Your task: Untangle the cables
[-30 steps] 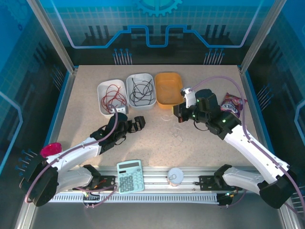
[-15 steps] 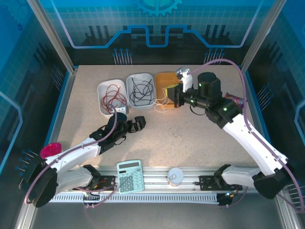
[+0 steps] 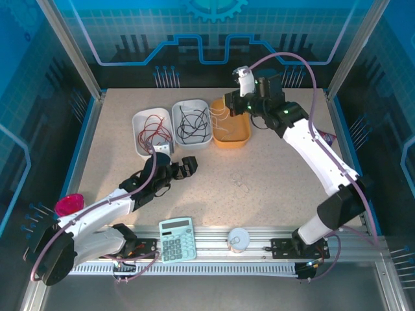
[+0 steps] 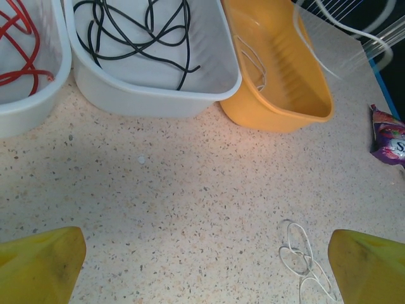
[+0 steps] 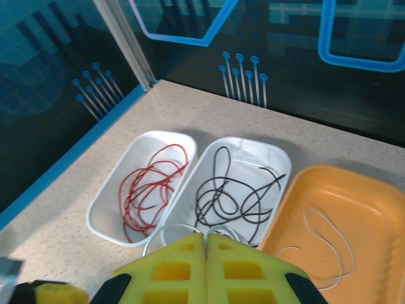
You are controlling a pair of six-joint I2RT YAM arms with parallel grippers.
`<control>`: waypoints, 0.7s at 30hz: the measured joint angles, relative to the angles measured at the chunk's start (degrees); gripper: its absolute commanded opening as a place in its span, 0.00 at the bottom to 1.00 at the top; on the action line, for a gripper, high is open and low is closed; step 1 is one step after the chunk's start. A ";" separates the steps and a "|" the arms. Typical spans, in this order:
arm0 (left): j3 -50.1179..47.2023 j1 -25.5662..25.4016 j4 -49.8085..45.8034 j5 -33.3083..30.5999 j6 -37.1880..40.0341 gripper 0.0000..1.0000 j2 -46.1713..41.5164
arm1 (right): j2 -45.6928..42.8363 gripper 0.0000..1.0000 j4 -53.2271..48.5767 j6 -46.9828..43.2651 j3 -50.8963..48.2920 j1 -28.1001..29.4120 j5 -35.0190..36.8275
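Left white tray: we see the red cable coiled inside on its own; sorted by colour, we judge.
Left gripper: jaws spread wide, holding nothing; it sits low over the table just in front of the trays, out of the other arm's way.
Middle white tray: the black cable lies loosely looped inside, alone.
Orange tray: one end of the white cable trails on its floor.
Right gripper: fingers pressed together on the white cable's upper strands, raised above the orange tray so the slack hangs in (a lift, we judge).
Loose white coil: on bare table, well apart from the trays; not yet sorted.
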 measured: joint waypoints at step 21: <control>-1.60 1.44 -2.19 -0.57 1.68 0.99 -6.43 | 31.21 0.02 -9.57 -2.05 30.73 -4.39 8.57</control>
